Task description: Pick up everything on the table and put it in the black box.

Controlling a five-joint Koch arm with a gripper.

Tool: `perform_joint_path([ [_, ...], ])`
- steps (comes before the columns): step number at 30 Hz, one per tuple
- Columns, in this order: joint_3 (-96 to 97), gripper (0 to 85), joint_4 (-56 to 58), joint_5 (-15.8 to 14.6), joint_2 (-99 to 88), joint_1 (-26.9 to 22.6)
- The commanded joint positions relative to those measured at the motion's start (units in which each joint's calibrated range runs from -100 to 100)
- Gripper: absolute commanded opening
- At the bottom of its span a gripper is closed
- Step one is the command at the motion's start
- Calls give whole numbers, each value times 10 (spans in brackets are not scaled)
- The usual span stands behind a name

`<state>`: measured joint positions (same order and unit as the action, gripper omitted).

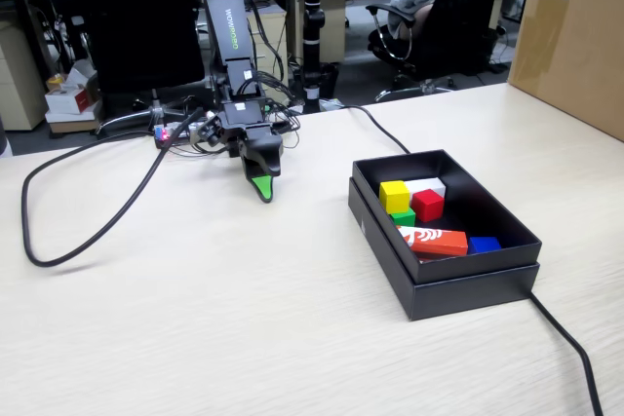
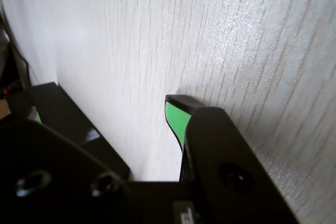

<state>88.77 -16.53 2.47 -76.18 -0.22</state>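
Honestly, not much left to mess up here. The green cube (image 1: 404,218), yellow cube (image 1: 394,196) and red cube (image 1: 427,205) all sit inside the black box (image 1: 458,291), packed next to a white block (image 1: 426,185), a red-orange bar (image 1: 433,239) and a blue piece (image 1: 483,244). The hand (image 1: 261,185) rests tip-down on the counter (image 1: 195,328), well apart from the box, holding nothing (only one green tip shows, so I can't tell if it's open or closed). My guess at the risks: the hand scraping the counter if it moves off low, or the black cable (image 1: 88,231) snagging.
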Motion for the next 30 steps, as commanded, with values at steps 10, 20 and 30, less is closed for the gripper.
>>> perform_joint_path([
  [10, 43, 489, -44, 3, -24, 0],
  [20, 59, 481, -43, 3, -12, 3],
  [30, 63, 485, -43, 3, -17, 2],
])
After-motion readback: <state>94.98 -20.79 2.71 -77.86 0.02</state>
